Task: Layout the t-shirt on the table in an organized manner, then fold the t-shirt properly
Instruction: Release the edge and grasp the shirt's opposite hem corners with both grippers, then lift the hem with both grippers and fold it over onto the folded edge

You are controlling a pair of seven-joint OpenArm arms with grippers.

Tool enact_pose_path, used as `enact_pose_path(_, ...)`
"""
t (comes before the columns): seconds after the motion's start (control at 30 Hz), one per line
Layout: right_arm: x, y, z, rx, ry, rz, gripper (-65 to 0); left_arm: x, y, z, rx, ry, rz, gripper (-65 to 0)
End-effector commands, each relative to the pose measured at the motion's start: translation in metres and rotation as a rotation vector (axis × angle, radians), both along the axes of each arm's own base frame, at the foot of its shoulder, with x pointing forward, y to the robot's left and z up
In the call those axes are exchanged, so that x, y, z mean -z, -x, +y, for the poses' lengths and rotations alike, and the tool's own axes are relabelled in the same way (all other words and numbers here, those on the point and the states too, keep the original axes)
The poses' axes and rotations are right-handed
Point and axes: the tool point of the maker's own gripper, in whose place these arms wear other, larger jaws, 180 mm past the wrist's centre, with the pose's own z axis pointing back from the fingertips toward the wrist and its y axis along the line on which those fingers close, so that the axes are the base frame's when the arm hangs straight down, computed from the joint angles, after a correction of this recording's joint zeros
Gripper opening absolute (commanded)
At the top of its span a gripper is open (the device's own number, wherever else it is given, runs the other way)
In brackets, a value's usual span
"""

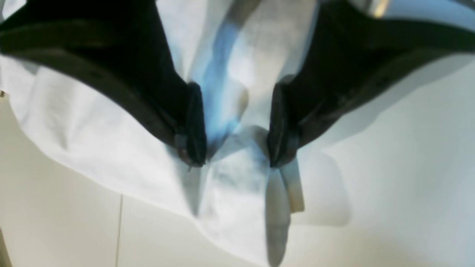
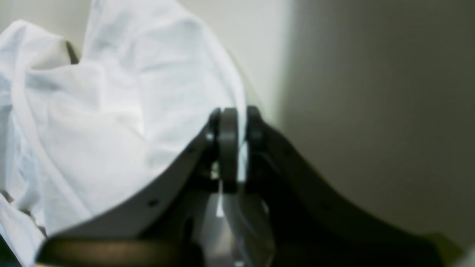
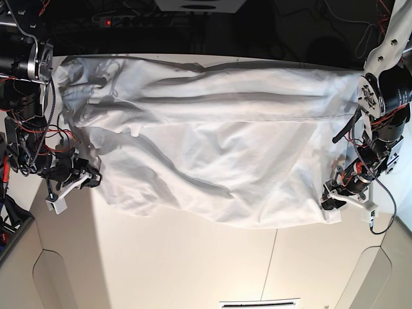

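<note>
The white t-shirt lies spread wide and wrinkled across the off-white table, with its far part bunched in long folds. My right gripper is shut on an edge of the t-shirt; in the base view it sits at the shirt's left edge. My left gripper is open, its fingertips standing on either side of a fabric fold at the t-shirt's edge, close to the table. In the base view it is at the shirt's right lower corner.
A thin dark seam line crosses the near tabletop and also shows in the left wrist view. Rounded cut-outs mark the near edge. Cables and dark equipment sit behind the table. Both arm bodies stand at the table's sides.
</note>
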Motion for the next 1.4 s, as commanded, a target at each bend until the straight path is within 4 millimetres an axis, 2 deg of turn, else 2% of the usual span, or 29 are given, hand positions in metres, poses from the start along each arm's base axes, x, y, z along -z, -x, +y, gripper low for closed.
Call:
enact_pose_path(0.0, -0.007, -0.007, -0.007, -0.002, 0.020, -0.006, -65.0, -0.023, -0.017, 0.006, -0.007, -0.006, -0.075, -34.0)
enact_pose_path(0.17, -0.007, -0.007, -0.007, -0.002, 0.020, -0.007, -65.0, -0.022, -0.018, 0.002, -0.005, -0.001, -0.075, -34.0)
enact_pose_path(0.3, -0.007, -0.007, -0.007, -0.002, 0.020, -0.007, -65.0, -0.020, -0.017, 0.008, -0.034, -0.016, -0.059, -34.2)
enact_pose_path(0.33, -0.007, -0.007, -0.007, -0.002, 0.020, -0.007, -65.0, -0.020, -0.017, 0.008, -0.034, -0.016, -0.059, -36.0)
enact_pose_path(0.4, -0.007, -0.007, -0.007, -0.003, 0.020, -0.007, -65.0, -0.020, -0.017, 0.008, -0.034, -0.016, -0.060, -45.4)
enact_pose_path(0.5, -0.007, -0.007, -0.007, -0.002, 0.020, -0.007, -65.0, -0.025, -0.020, 0.008, -0.034, -0.016, -0.091, -65.0)
enact_pose_path(0.67, -0.011, -0.010, -0.004, 0.015, -0.016, -0.019, -65.0, -0.035, -0.025, 0.005, -0.010, -0.012, -0.134, -65.0)
enact_pose_path(0.77, -0.019, -0.013, 0.002, 0.030, -0.070, -0.031, -65.0, -0.048, -0.028, 0.002, 0.037, -0.001, -0.184, -65.0)
enact_pose_path(0.87, -0.030, -0.014, 0.006, 0.009, -0.101, -0.017, -65.0, -0.061, -0.023, 0.008, 0.063, 0.021, -0.226, -65.0)
enact_pose_path(0.97, -0.048, -0.019, 0.006, -0.002, -0.127, -0.038, -65.0, -0.065, -0.012, 0.013, 0.094, 0.023, -0.240, -65.0)
enact_pose_path(1.17, -0.088, -0.031, -0.002, 0.013, -0.178, -0.116, -65.0, -0.059, 0.018, 0.025, 0.130, -0.050, -0.215, -65.0)
enact_pose_path(1.37, -0.112, -0.024, -0.005, -0.008, -0.190, -0.178, -65.0, -0.062, 0.040, 0.027, 0.179, -0.119, -0.210, -65.0)
